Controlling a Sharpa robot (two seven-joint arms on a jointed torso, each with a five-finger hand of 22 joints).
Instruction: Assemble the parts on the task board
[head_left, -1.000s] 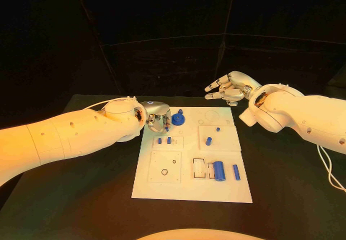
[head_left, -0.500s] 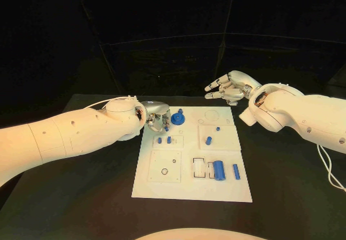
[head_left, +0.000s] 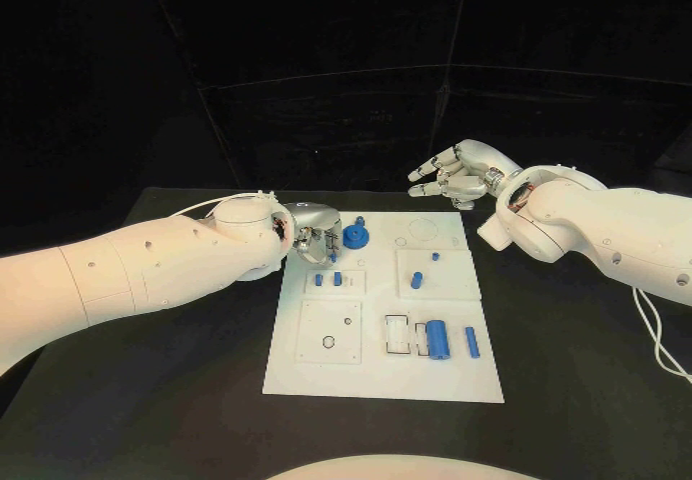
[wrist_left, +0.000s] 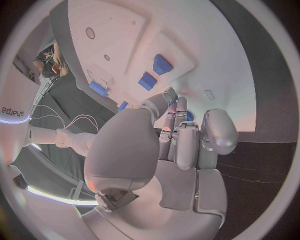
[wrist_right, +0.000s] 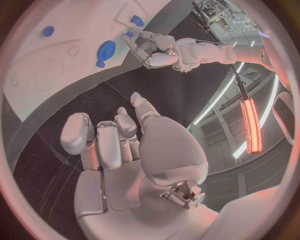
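Head view: the left hand (head_left: 315, 234), fingers curled, seems to touch a small blue peg beside the blue gear (head_left: 355, 238) at the task board's (head_left: 387, 377) far-left corner; whether it grips is unclear. The right hand (head_left: 457, 172) hovers beyond the far edge, empty, fingers loosely bent apart.

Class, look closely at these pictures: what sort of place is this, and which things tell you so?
Probably a robotics lab or test cell: a white task board with small blue parts lies on a black table against dark walls, between two white robot arms.

Black table (head_left: 173, 400), dark, perhaps curtained backdrop (head_left: 332, 100)
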